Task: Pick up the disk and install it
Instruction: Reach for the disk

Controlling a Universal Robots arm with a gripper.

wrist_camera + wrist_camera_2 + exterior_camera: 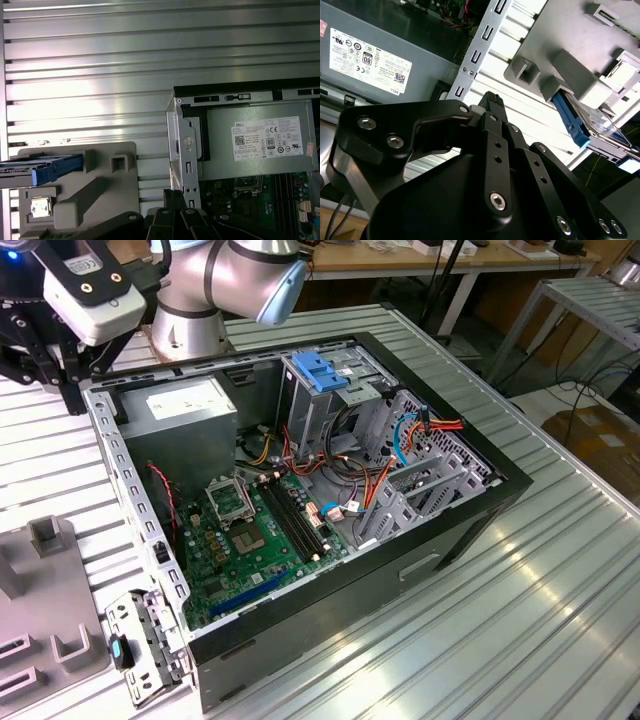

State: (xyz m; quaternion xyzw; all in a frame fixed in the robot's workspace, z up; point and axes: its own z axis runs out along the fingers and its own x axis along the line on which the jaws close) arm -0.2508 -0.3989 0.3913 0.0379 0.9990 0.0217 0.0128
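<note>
- A ribbed metal table (540, 640) carries the work. Behind it in the exterior view are a wooden bench (400, 258) and, toward the exterior view's right, a cardboard box (600, 440).
- An open computer case (440, 540) lies on its side on the table. Inside it are a green motherboard (250, 540), a grey power supply (190, 415) with a white sticker, and a tall grey drive cage (320, 405) with a blue plastic top.
- Red, orange and blue cables (420, 430) run between the drive cage and the case wall.
- A grey fixture (100, 185) rests on the table just beside the case, on the power-supply side.
- The disk (20, 170), silver with a blue plastic edge, sits in a slot of this fixture. Its blue end faces the case.
- The arm (220, 290) is at the exterior view's upper left.
- The gripper (492, 102) hangs over the table by the case's perforated metal edge, near the power-supply corner, between the case and the fixture.
- The gripper is shut. It has no hold of the disk, which lies apart from it in the fixture.
</note>
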